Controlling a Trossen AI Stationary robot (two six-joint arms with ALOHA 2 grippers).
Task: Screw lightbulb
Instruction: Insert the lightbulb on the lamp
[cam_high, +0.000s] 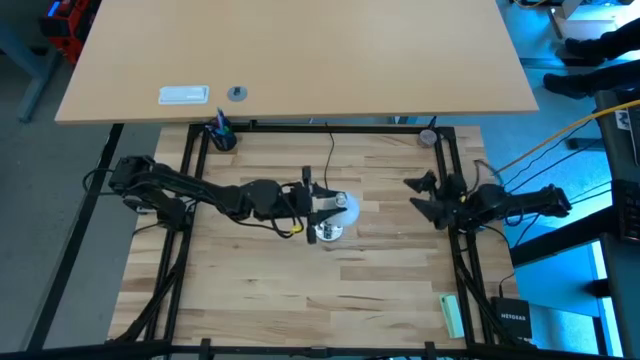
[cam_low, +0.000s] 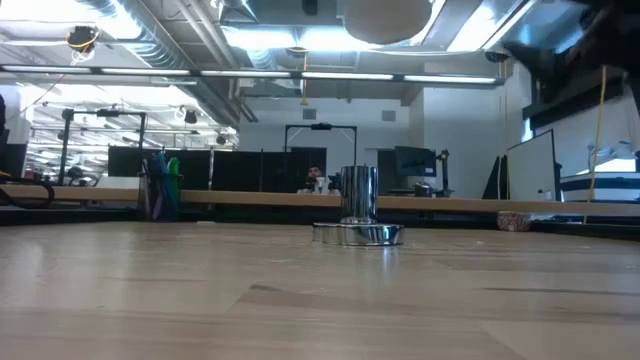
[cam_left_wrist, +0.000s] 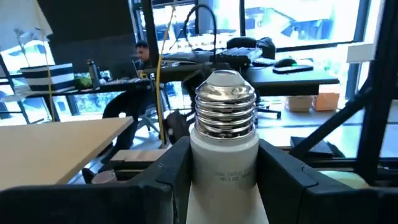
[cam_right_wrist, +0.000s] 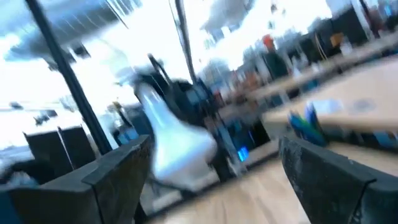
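Observation:
My left gripper (cam_high: 325, 206) is at the table's middle, shut on the white lightbulb (cam_high: 346, 207). The bulb's silver screw base (cam_left_wrist: 225, 112) sticks out past the fingers. In the low view only the rounded globe (cam_low: 385, 18) shows, high above the table. The round silver socket (cam_high: 328, 233) stands on its flat foot on the wood just nearer than the bulb; it also shows in the low view (cam_low: 358, 212). My right gripper (cam_high: 415, 197) is open and empty at the table's right side, pointing toward the bulb. My left gripper pinches the bulb's white neck (cam_left_wrist: 224, 165), just below the screw thread, between its two fingers (cam_left_wrist: 171, 168), one on each side. The fingers reach in level from the table's left. The bulb is lifted clear of the table, above the socket, with its screw base up.
A black frame (cam_high: 440, 150) runs around the wooden work surface. A cup with pens (cam_high: 221, 133) stands at the far left corner, a small bowl (cam_high: 428, 136) at the far right, and a green object (cam_high: 452, 315) at the near right. A thin black cord (cam_high: 330, 155) runs from the socket to the far edge.

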